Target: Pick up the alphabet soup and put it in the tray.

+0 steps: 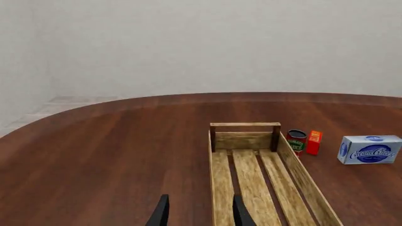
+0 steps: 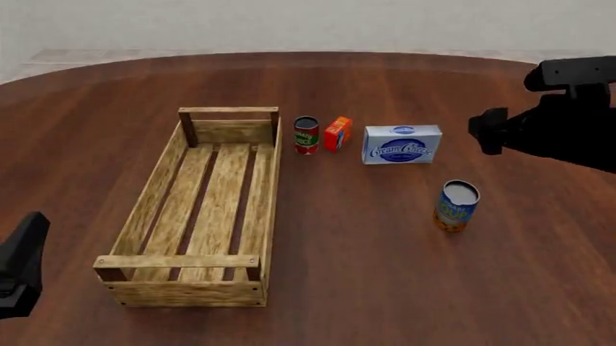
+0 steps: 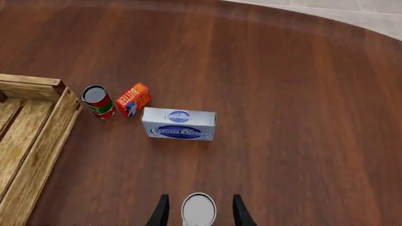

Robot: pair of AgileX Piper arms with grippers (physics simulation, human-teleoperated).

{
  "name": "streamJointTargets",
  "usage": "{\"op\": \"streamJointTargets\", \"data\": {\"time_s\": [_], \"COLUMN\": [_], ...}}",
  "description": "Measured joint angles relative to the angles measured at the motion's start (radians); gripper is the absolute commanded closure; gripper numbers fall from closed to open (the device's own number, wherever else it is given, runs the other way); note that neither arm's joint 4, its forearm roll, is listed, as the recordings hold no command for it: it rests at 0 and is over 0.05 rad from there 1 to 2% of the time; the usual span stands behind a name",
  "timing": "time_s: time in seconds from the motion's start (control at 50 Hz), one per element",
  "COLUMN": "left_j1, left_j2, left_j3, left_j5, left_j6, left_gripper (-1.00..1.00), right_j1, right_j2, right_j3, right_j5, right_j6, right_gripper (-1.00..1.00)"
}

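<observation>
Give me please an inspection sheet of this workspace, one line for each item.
Surface: brown wood table, round far edge.
Job's things: soup can upright, right of tray; tray holds nothing.
Clutter: small can, butter box, cream cheese box, in a row right of the tray's far end.
Grippers: left gripper open left of tray's near end; right gripper open, above the soup can.
Cables: nothing seen.
Surroundings: pale wall, light floor.

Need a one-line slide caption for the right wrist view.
Open right gripper poised above the silver-lidded alphabet soup can, beyond it a blue-and-white cream cheese box.
</observation>
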Motion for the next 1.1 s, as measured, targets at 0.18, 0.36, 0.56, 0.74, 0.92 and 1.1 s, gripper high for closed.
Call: {"op": "streamJointTargets", "data": {"time_s": [0.18,0.36,0.56,0.74,0.92,1.1], "left_j1": [0.0,0.0,0.0,0.0,0.0,0.0], "left_j2": [0.0,0.0,0.0,0.0,0.0,0.0], "left_j3": [0.0,0.0,0.0,0.0,0.0,0.0], "left_j5": [0.0,0.0,0.0,0.0,0.0,0.0], "left_j6": [0.0,0.0,0.0,0.0,0.0,0.0], "left_gripper": [-1.0,-1.0,-1.0,-1.0,-1.0,-1.0], "right_j1": [0.002,-0.003,-0.006,-0.007,-0.008,-0.009], "right_j2": [0.03,0.048,0.067,0.085,0.101,0.118], "right_j3": [0.023,0.049,0.074,0.093,0.107,0.12], "right_j5": [-0.03,-0.057,-0.086,-0.109,-0.13,-0.15], "right_j6": [0.015,0.025,0.034,0.045,0.057,0.065], "right_gripper": [-1.0,-1.0,-1.0,-1.0,-1.0,-1.0]}}
